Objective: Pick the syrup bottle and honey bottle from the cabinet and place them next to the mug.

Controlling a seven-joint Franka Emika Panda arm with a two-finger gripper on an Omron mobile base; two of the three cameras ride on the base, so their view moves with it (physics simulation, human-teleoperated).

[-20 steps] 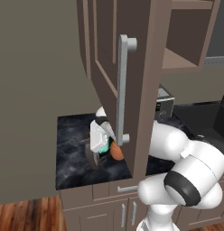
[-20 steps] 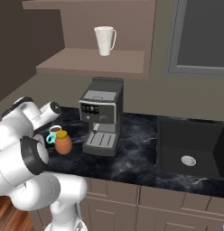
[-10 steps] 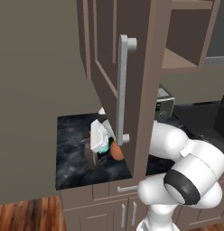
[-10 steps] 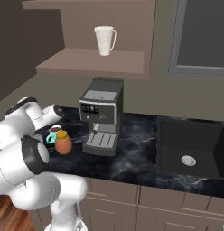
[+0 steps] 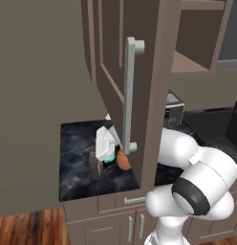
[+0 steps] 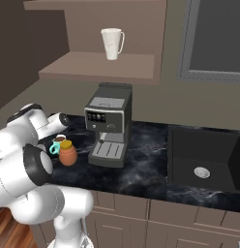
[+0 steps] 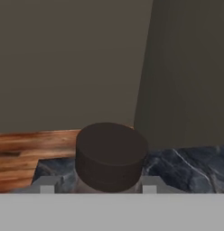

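honey bottle (image 6: 67, 153) already down on the counter (image 6: 141, 169), just beside the mug (image 6: 57, 144), so that half looks done. syrup bottle (image 7: 111, 157) sits between the claw (image 7: 98, 187) tips w/ its dark cap up, low over the counter near the mug (image 5: 110, 154); looks gripped but can't tell for sure. left to do, i'd say: set it down by the mug & let go. cabinet (image 5: 125, 72) door hangs open
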